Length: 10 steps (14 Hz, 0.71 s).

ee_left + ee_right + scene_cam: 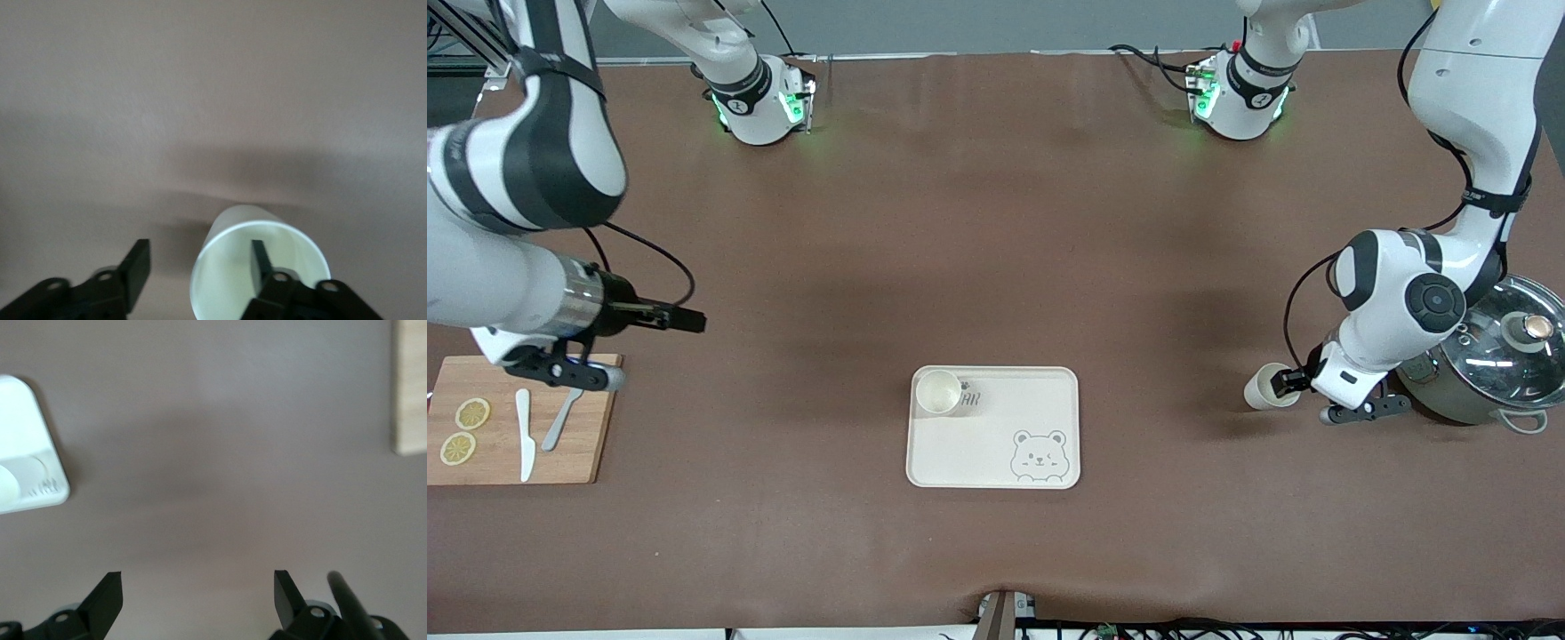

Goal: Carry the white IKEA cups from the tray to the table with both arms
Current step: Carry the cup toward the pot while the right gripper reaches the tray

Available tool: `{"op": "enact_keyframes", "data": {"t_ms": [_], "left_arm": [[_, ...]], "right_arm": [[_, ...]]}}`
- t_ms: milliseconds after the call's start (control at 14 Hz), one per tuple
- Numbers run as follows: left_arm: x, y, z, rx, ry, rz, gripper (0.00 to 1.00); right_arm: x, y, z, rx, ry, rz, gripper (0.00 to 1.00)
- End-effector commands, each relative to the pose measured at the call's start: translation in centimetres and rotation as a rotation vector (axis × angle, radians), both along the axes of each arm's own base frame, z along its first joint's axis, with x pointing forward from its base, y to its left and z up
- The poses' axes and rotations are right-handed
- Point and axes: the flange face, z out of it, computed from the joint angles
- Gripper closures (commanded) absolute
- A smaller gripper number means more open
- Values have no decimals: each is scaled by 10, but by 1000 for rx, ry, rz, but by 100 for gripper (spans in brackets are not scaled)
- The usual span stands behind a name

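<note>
Looking at this, we figured the left gripper [197, 267] was the risk: fingers spread, one inside the cup [1264, 388] on the table [996, 267] beside the pot [1489, 364]; lifting crooked could tip it. Right gripper [198, 595] hung open over table; second cup [939, 392] sat in the tray [996, 462].

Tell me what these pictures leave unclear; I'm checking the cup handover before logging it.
- Cup by the left hand: front view, the hand covers its side, so whether it rests on the table is unclear; left wrist view cuts off part of its rim.
- Tray lettering: front view, the second cup covers most of it.
- Pot: the left arm hides part.
- Right hand: right wrist view cuts off all but the fingers.
</note>
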Motion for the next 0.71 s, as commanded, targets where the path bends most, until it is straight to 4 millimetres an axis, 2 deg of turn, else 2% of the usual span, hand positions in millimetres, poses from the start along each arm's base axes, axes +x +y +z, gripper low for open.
{"op": "enact_keyframes", "data": {"t_ms": [0,143,214,286,357,429,643], "left_arm": [[10,5,44,23,-25,-13,0],[20,10,68,38,7,-13,0],[26,12,80,42,12,-22,0],[29,15,87,43,16,-22,0],[32,22,96,48,10,-11,0],[37,32,108,51,5,-3,0],[43,51,140,66,41,-33,0]], "right_arm": [[23,32,-39,41,-35,-56,0],[41,40,-76,107,-64,-159,0],[47,46,-101,147,-49,-181,0],[45,66,-121,165,-24,-177,0],[39,101,-134,163,-15,-148,0],[36,123,-144,150,-28,-163,0],[32,174,-177,135,-81,-242,0]]}}
